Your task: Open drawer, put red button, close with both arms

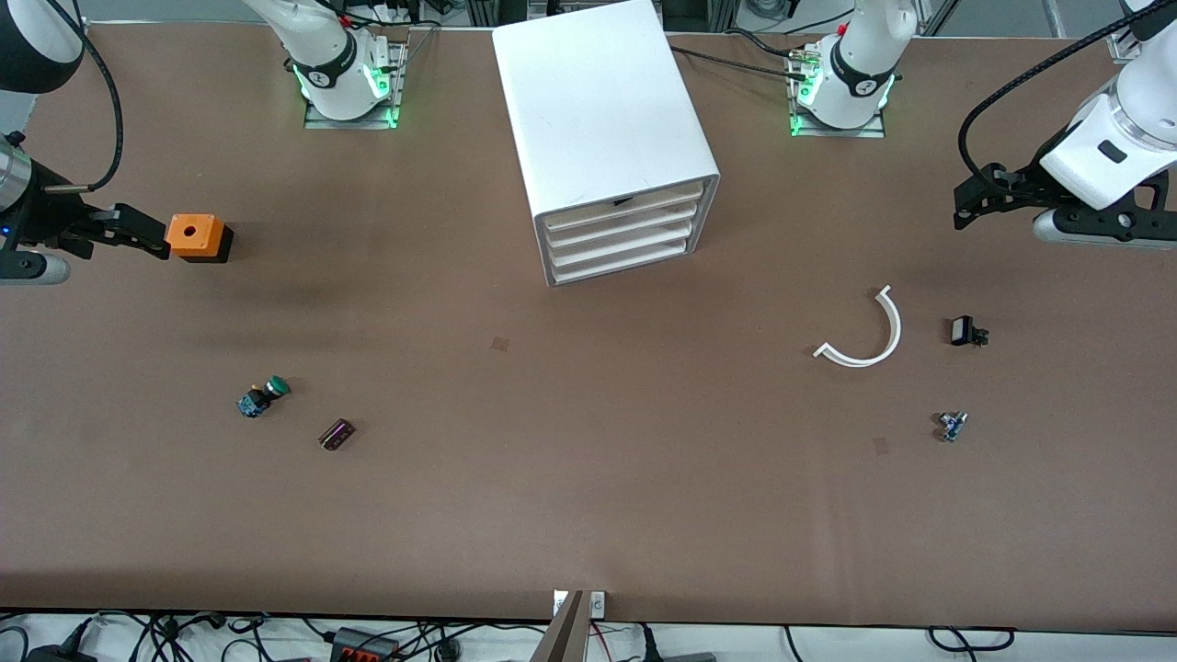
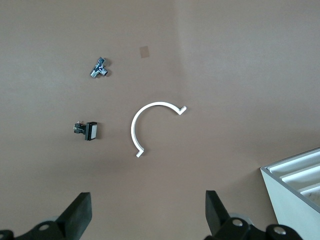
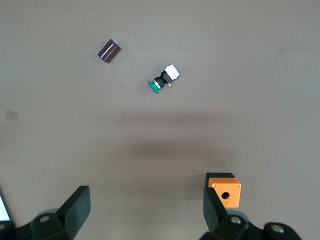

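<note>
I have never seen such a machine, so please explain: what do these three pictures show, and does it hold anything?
Two white robot arms stand at a brown table. One picture looks down from across the table; the other two come from cameras on the wrists. The left gripper and the right gripper hang open and hold nothing. On the table: a white cabinet of shut drawers, an orange box, a green-capped button, a small dark block, a white curved strip, a small black part and a small metal part. No red button is visible.
</note>
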You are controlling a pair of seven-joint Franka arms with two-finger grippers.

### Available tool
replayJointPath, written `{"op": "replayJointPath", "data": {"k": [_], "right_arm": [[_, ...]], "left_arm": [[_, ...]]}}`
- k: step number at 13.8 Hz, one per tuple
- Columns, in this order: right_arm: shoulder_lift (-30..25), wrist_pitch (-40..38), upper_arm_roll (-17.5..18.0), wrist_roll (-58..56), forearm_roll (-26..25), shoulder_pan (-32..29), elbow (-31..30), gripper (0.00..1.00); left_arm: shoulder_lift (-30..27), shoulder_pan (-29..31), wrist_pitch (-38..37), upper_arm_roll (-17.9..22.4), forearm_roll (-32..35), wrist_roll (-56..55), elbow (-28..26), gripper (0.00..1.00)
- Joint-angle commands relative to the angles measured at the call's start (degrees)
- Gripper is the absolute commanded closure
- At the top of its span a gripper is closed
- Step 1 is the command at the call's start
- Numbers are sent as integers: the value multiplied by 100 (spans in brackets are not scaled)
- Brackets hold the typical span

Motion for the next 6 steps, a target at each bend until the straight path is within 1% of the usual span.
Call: {"op": "replayJointPath", "data": {"k": [1, 6], "right_arm": [[-243, 26, 6, 85, -25, 12, -254, 0], [-270, 62, 6, 85, -25, 12, -307, 0]], "left_arm": [[60, 2, -130, -4, -68, 5, 157, 0], [60, 2, -122, -4, -68, 5, 157, 0]]}}
